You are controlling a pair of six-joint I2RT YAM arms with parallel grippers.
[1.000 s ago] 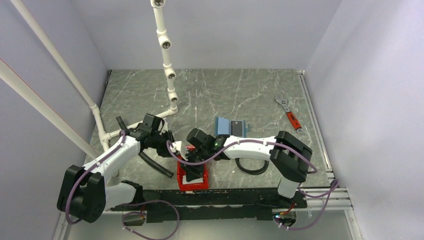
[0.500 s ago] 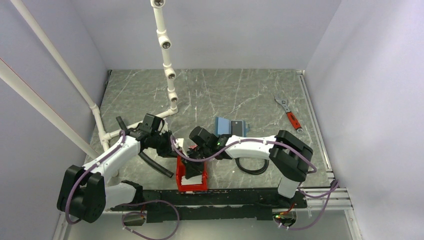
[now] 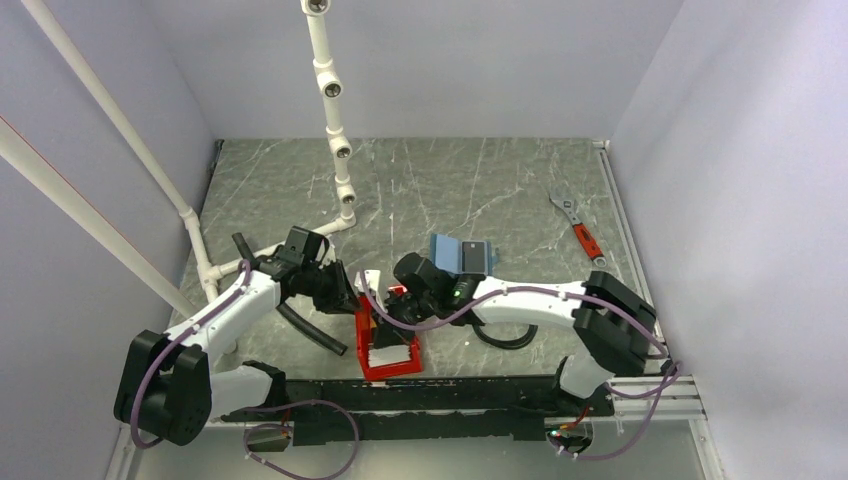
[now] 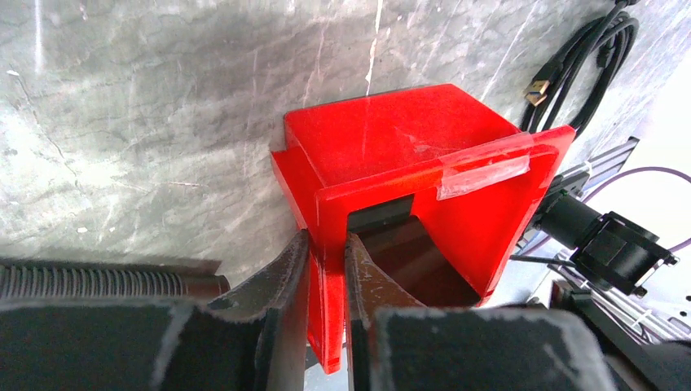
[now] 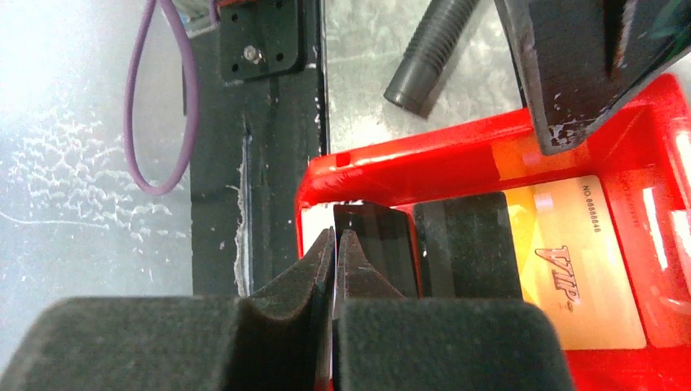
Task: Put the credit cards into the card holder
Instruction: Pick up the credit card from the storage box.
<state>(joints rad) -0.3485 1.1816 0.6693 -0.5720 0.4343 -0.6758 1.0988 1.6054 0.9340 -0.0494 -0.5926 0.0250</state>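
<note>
**Red bin held for card pickup**

Grey tabletop carries the bin, its wall clamped in the left gripper's jaws. The card holder lies open beyond it. The gold card lies flat inside the bin. The right gripper's jaws are closed, perhaps on nothing, since a flat card may slip out.

Marble tbl w/ red bin, card holder, wrench, cable
</note>
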